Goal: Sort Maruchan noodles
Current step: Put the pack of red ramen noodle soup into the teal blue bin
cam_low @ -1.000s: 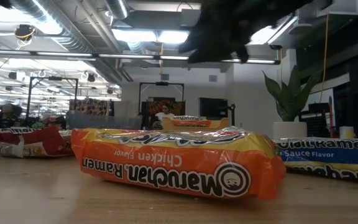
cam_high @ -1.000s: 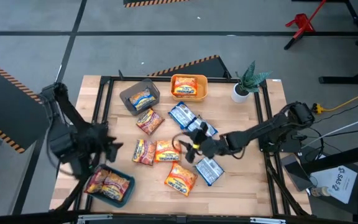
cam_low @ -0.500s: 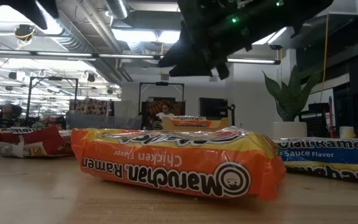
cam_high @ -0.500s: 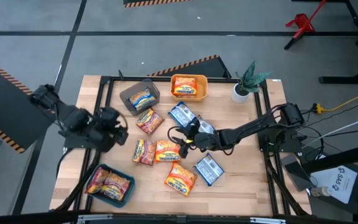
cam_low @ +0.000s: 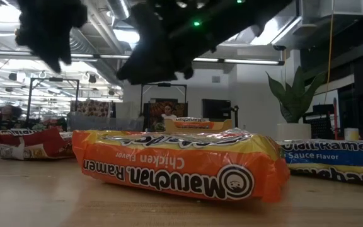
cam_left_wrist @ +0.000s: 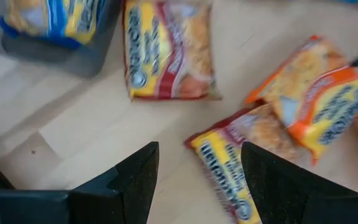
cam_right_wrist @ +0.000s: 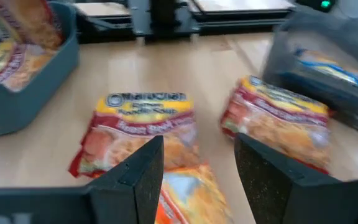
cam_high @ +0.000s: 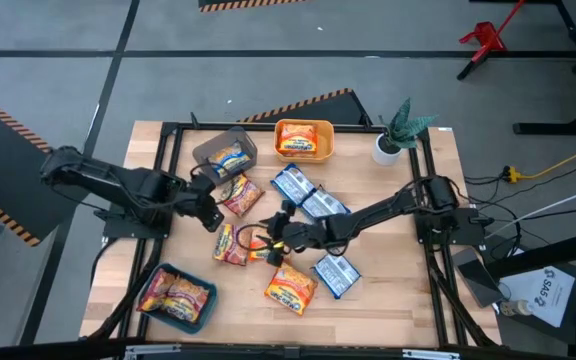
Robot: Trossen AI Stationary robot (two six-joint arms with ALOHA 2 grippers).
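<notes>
High view: left claw [cam_high: 211, 208] over table [cam_high: 398, 250], spread, empty; red packet [cam_high: 239, 194] just beyond it, second red packet [cam_high: 230, 243] just below. Right claw [cam_high: 271, 237] spread, empty, above orange packet [cam_high: 268, 243] mid-table.

Left wrist view adds: grey bin [cam_left_wrist: 61, 43] holds blue-edged packet, both red packets lie flat ahead of fingers.

Right wrist view adds: teal bin [cam_right_wrist: 23, 99] with packets, off to one side.

Low view only: orange chicken packet [cam_low: 181, 165] close-up, both claws dark overhead.
</notes>
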